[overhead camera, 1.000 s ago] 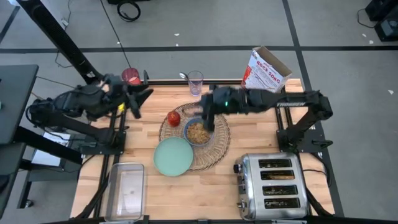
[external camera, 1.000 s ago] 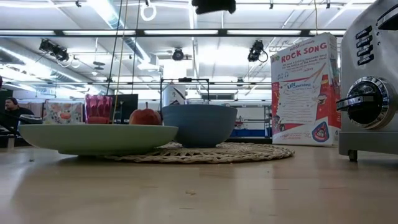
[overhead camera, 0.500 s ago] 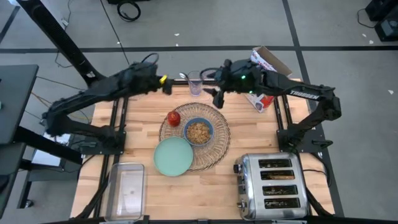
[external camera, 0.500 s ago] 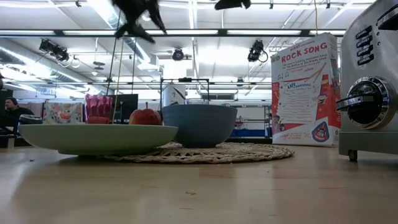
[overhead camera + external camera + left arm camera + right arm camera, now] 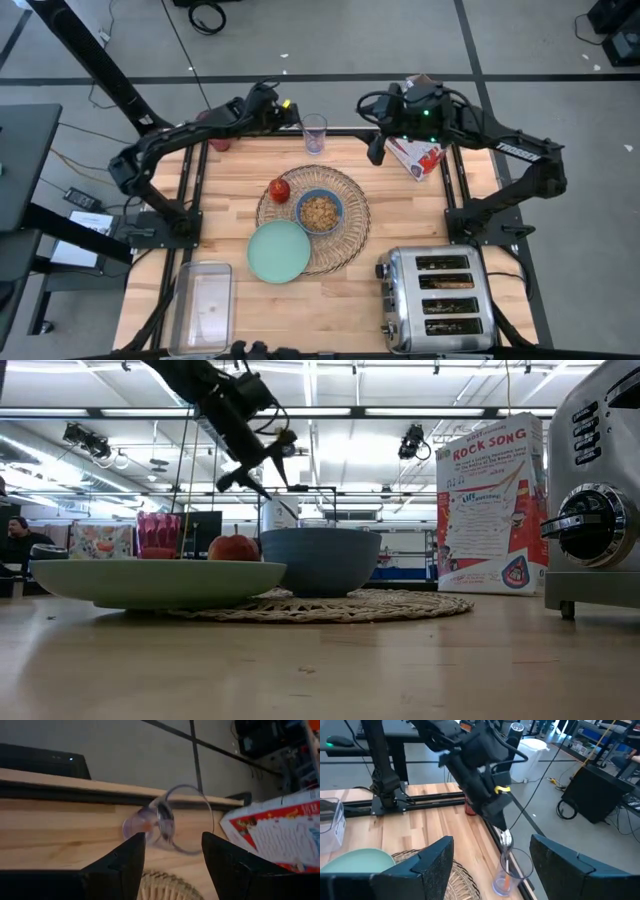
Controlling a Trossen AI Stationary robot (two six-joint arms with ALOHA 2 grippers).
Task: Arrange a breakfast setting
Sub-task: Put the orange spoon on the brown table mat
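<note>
A round woven placemat (image 5: 345,240) holds a blue bowl (image 5: 319,212) of cereal and a red apple (image 5: 279,189). A mint-green plate (image 5: 279,251) overlaps its near-left rim. At the far edge stands a clear glass (image 5: 314,131) (image 5: 512,870), and in it a spoon (image 5: 506,840) stands with its orange handle down. My left gripper (image 5: 292,107) (image 5: 172,837) hangs open just above and left of the glass, fingers slanting down toward the spoon's head. My right gripper (image 5: 377,150) (image 5: 491,840) hovers open and empty, high by the cereal box. A red-filled glass (image 5: 158,532) stands far left.
A cereal box (image 5: 424,152) stands at the far right, partly under my right arm. A chrome toaster (image 5: 437,300) fills the near right corner. A clear plastic container (image 5: 203,305) lies at the near left. Bare wood shows between the mat and the near edge.
My left gripper has swung from the table's left side toward the far edge and come down to the clear glass, rolling as it went. My right gripper has risen from over the bowl and drawn back toward the far right, beside the cereal box.
</note>
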